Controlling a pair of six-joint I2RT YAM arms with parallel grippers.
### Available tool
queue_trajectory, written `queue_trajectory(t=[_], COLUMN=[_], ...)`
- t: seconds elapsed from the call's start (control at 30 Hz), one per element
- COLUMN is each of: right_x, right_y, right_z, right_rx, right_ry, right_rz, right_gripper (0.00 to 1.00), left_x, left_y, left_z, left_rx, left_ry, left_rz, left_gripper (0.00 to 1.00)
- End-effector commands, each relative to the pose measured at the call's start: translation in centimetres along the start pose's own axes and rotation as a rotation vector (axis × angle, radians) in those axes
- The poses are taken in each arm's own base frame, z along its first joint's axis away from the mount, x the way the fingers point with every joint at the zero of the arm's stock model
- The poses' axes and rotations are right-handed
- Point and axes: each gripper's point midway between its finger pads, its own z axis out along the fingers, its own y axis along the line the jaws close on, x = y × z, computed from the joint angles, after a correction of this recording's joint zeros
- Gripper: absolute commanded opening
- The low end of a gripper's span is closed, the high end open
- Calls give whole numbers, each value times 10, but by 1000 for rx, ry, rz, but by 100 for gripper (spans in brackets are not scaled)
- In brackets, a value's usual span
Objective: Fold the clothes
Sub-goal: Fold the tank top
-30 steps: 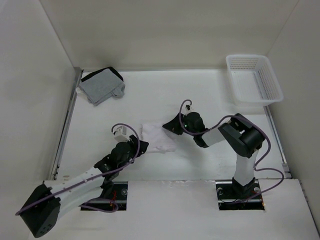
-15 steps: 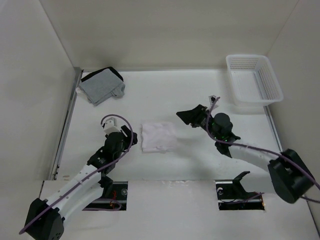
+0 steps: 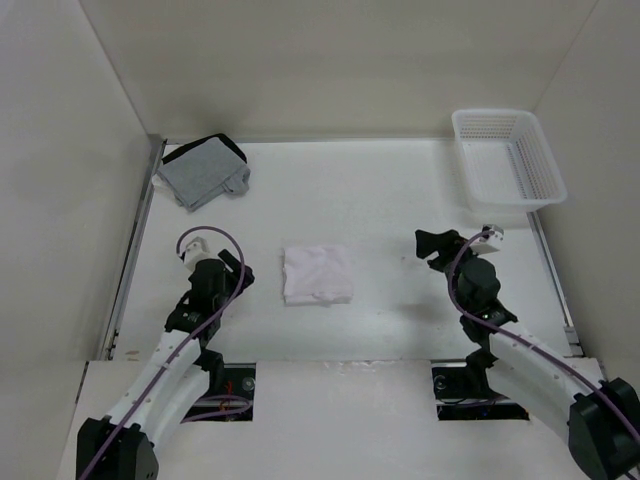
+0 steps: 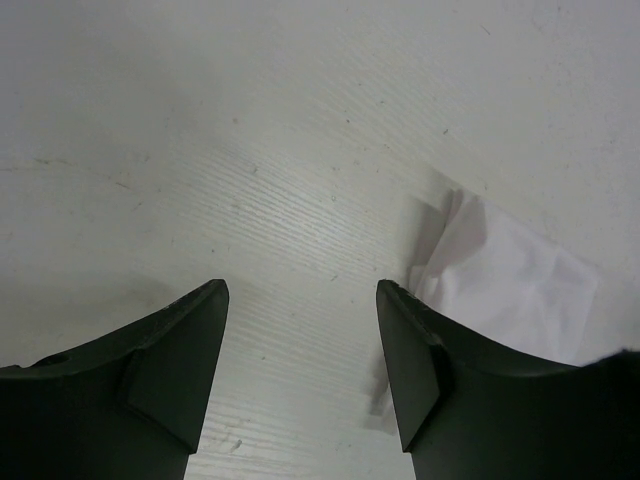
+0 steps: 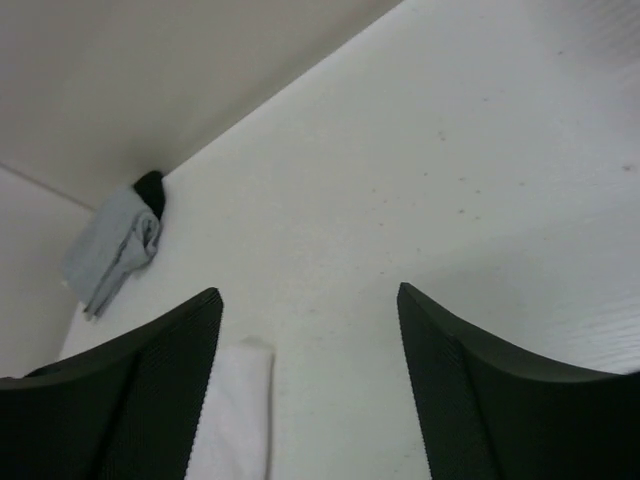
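The plain white short-sleeved T-shirt (image 3: 317, 275) of thin soft fabric lies as a small wrinkled, roughly square packet near the middle of the white table (image 3: 390, 200), between the two arms and touching neither. It looks light and limp. I'd expect it to sag and slide on the smooth surface, and a single pinch would likely lift only the top layer. The safer hold would be at two corners of one edge, catching all the layers together.

The left gripper (image 4: 300, 288) sits just left of the packet, fingers spread wide with nothing between them. The right gripper (image 5: 308, 292) is well off to the right, also wide and empty.

There is open table all round the shirt. A folded grey garment with black trim (image 3: 203, 172) is in the far left corner and a white plastic mesh basket (image 3: 510, 203) in the far right, both well apart from it.
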Motion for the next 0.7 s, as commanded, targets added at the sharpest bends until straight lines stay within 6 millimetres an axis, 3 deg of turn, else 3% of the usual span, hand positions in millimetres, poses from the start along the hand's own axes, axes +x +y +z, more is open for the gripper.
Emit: queue_trajectory(t=[0.0,0.13,0.33,0.4,0.47,0.53,0.67], right_x=[-8,-3,5,7,8,8,8], right_y=[-3,-2,-1,-2,-3,-3,-2], right_z=[5,8,12,13,14,15,16], right_rx=[14,6,13,20,27,27,20], right_ry=[-25,1,42,54,55,55,49], right_rz=[24,32,17,13,9,6,7], right_gripper=[71,36,9,4,4,12,50], left_x=[-17,-14,-13,-12,-10,-7,-1], left_y=[-19,-18,-27,-28,-29,-30,-34], left_z=[-4,1,1,2,2,4,4], left_rx=[55,45,85,86,92,88,103], left_ry=[-15,-4,-6,-3,2,14,32], left_rz=[-15,-9,12,16,22,38,50], left_gripper=[60,59,59,59,59,59,69])
